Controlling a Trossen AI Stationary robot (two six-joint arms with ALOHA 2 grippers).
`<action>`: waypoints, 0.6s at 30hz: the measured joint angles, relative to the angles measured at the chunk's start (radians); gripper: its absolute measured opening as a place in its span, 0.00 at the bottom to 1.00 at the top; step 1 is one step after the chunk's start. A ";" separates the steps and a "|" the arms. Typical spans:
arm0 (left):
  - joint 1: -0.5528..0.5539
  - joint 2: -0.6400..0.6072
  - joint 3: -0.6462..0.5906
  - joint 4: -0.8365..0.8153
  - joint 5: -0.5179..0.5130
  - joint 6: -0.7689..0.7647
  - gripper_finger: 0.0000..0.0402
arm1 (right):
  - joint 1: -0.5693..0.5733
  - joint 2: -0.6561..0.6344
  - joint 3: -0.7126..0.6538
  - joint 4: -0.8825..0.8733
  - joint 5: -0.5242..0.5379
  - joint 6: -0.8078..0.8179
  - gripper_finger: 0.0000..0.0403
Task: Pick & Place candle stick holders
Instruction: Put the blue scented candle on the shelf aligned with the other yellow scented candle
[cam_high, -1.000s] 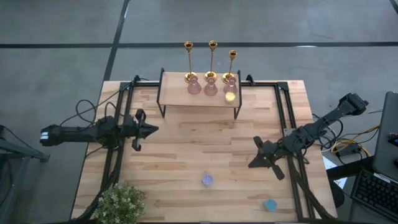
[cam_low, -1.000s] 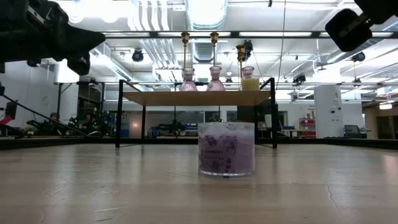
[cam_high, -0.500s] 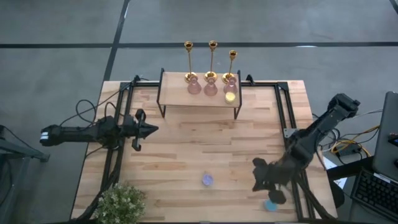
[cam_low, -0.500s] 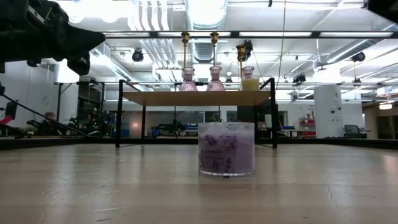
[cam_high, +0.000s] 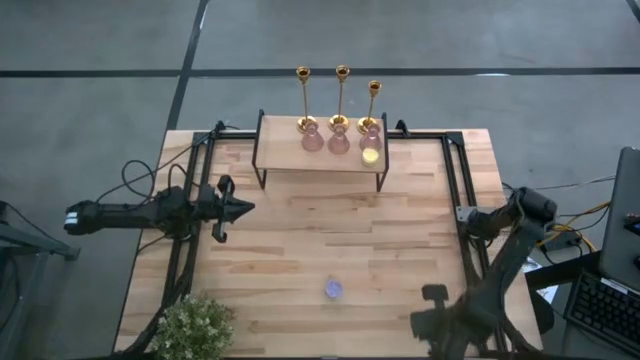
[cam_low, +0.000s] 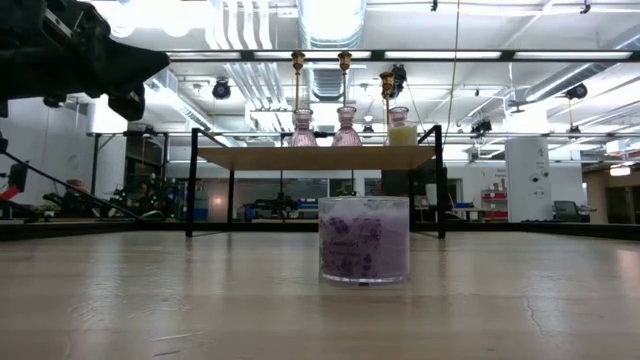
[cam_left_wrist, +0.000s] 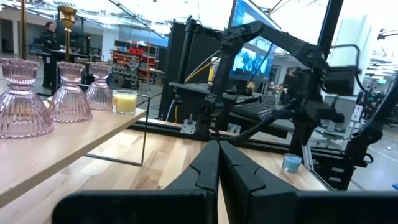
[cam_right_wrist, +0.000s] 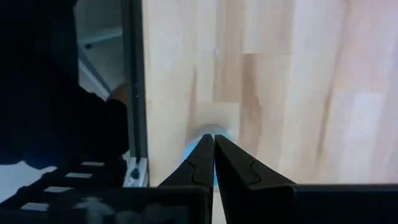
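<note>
Three gold candlesticks (cam_high: 341, 98) stand in a row on the shelf (cam_high: 320, 160) at the counter's (cam_high: 300, 250) far edge, pink glass holders (cam_high: 338, 142) and a yellow candle (cam_high: 370, 155) near their bases; in the low view their tops are easy to make out. Left gripper (cam_high: 240, 208), jaws closed and empty, hovers left of the shelf. Right gripper (cam_right_wrist: 214, 165), jaws closed, sits low at the counter's near right corner, dark and partly cut off from above, hiding most of a blue candle (cam_right_wrist: 208, 130); purple candle (cam_high: 333, 289) sits well in front of the shelf.
</note>
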 joint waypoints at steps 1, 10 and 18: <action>0.000 0.000 0.000 0.000 0.000 0.000 0.04 | 0.013 0.027 0.024 -0.013 0.000 0.016 0.02; 0.000 0.000 0.000 0.000 0.000 0.000 0.04 | 0.124 0.207 0.187 -0.139 -0.010 0.117 0.09; 0.000 0.000 0.000 0.000 0.000 0.000 0.04 | 0.165 0.271 0.195 -0.168 -0.003 0.100 0.24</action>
